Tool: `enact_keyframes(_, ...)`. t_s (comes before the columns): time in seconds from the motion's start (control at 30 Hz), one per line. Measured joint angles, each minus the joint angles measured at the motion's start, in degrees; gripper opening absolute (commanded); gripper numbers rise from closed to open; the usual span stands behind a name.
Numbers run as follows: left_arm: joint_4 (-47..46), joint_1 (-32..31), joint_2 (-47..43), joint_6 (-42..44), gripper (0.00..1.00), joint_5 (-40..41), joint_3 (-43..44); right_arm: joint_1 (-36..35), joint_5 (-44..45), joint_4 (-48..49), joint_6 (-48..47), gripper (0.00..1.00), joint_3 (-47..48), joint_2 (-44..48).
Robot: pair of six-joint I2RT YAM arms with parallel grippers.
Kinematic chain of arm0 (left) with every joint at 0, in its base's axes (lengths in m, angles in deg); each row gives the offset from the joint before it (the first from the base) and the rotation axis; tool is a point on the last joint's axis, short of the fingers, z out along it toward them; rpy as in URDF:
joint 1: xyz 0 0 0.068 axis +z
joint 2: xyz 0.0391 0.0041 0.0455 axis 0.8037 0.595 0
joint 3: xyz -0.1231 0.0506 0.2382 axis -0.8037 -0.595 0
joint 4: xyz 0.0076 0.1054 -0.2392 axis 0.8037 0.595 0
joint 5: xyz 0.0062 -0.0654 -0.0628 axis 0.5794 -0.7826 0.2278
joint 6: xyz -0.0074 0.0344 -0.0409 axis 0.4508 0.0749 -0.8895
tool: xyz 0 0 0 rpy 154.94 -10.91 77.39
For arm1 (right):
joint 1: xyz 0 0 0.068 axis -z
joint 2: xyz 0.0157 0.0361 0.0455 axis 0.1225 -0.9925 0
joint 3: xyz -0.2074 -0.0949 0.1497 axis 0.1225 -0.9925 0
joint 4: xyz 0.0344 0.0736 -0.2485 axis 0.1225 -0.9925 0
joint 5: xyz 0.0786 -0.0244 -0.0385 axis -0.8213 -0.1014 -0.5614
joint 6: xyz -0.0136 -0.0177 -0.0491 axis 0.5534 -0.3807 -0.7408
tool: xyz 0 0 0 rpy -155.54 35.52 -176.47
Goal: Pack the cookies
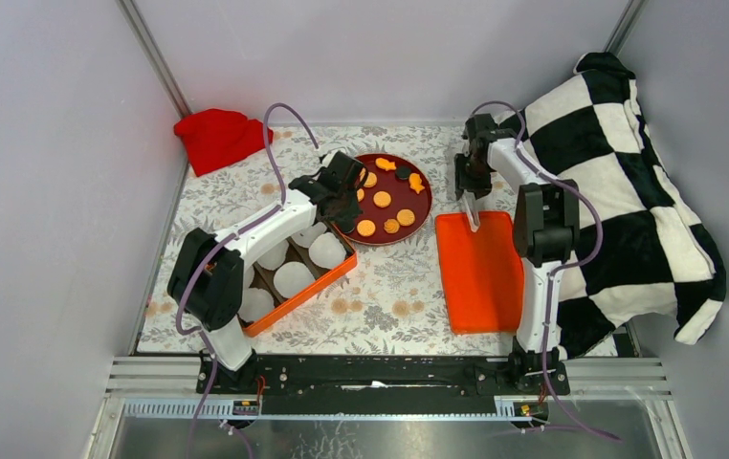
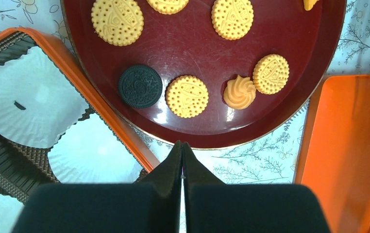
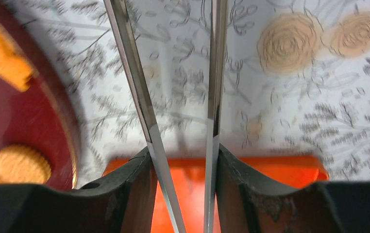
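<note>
Several round orange-yellow cookies (image 1: 382, 199) lie on a dark red plate (image 1: 425, 203), with a black sandwich cookie (image 2: 140, 86) and an orange swirl piece (image 2: 240, 92). They are clearer in the left wrist view (image 2: 187, 96). My left gripper (image 1: 346, 199) is shut and empty. It hovers over the plate's near-left rim (image 2: 207, 141), tips (image 2: 181, 145) beside the box corner. My right gripper (image 1: 469, 186) is partly open around metal tongs (image 3: 134, 82). It is right of the plate, above the far end of the orange lid (image 1: 480, 273). The tong blades stand apart, with nothing between them.
An orange box (image 1: 298, 296) with white crinkled liners (image 1: 294, 277) sits left of the plate. A red cloth (image 1: 217, 137) lies at the back left. A black-and-white checked blanket (image 1: 619, 182) is heaped on the right. Fish-shaped orange pieces (image 1: 416, 182) lie on the plate's far side.
</note>
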Motion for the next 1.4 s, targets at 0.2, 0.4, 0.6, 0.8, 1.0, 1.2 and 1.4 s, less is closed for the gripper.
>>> enact_keyframes(0.2,0.0,0.0,0.0,0.1,0.0,-1.5,0.0,-1.2,-0.9,-3.0,0.1,0.52,-2.0,10.7)
enact_keyframes(0.4,0.0,0.1,0.0,0.9,0.0,-2.8,0.1,-3.4,-0.9,-4.4,0.1,0.54,-2.8,18.2)
enact_keyframes(0.6,0.2,0.9,-0.2,1.7,0.0,-4.4,1.9,-5.7,-0.3,-5.0,0.4,0.53,-8.3,18.8)
enact_keyframes(0.8,-0.1,0.9,-2.4,1.7,0.0,-5.5,-0.9,-7.3,0.8,-5.0,1.2,0.54,-12.2,18.8)
enact_keyframes(1.0,-0.2,1.0,-2.6,1.6,0.0,-6.3,-1.7,-7.6,0.9,-4.3,1.4,0.48,-12.5,20.1)
enact_keyframes(1.2,0.0,1.0,-2.6,1.6,0.0,-5.2,-1.7,-10.6,2.4,-3.2,1.4,0.47,-14.6,27.1)
enact_keyframes(1.4,0.2,1.1,-2.9,1.6,0.0,-2.3,-1.9,-18.3,2.2,-1.6,1.3,0.5,-16.5,31.3)
